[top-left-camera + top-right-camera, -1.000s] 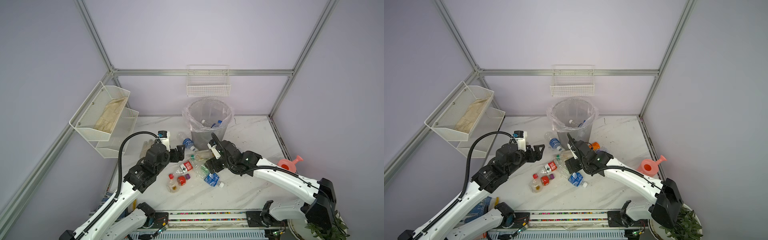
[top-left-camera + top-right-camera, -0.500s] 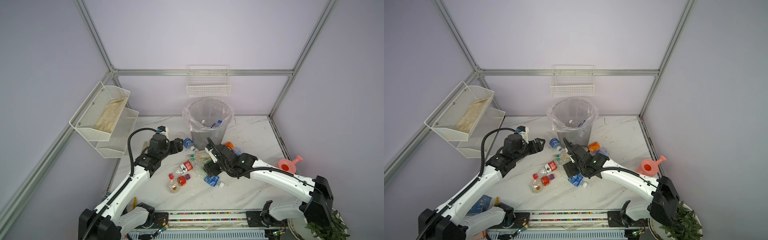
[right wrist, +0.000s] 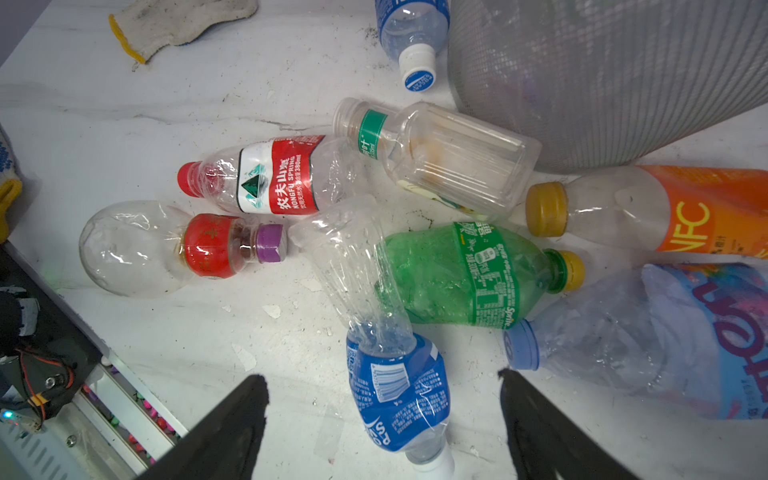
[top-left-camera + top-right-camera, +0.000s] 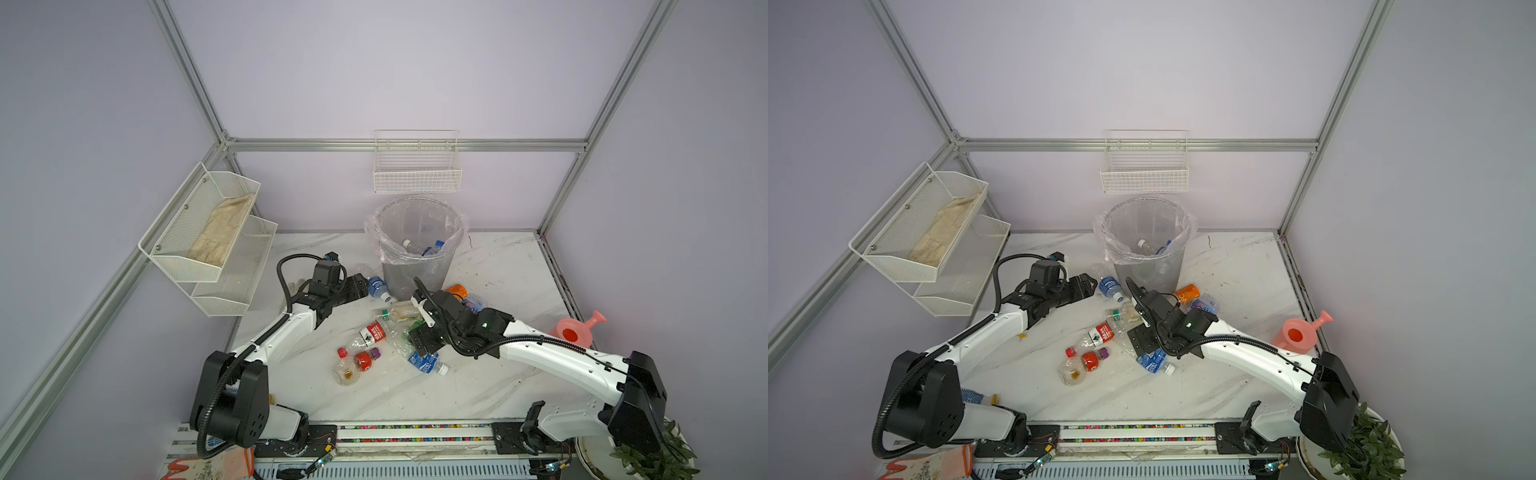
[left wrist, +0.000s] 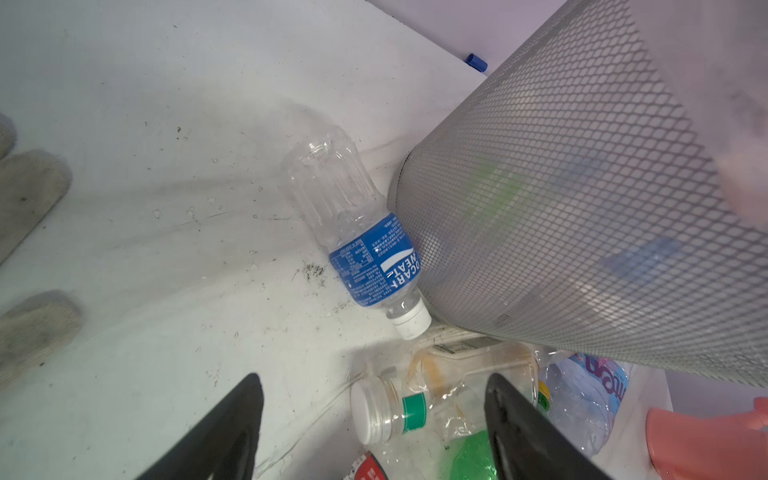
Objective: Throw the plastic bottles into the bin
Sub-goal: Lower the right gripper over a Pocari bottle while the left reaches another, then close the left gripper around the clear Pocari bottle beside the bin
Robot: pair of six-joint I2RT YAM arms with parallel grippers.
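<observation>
Where bottles (image 3: 286,178) lie scattered, right fingers (image 3: 232,432) gape.

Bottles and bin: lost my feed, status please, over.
Both grippers open, empty. Left gripper faces blue-label bottle beside bin; right gripper over loose bottles. Nothing blocking.

High stereo pair, close wrist views, shared bin (image 4: 401,277)

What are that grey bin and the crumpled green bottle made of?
The bin: likely metal mesh, matt grey, judging by its diamond-shaped holes, with a clear glossy plastic liner. The green bottle: thin translucent plastic, glossy, since it shows creases and dents.
</observation>
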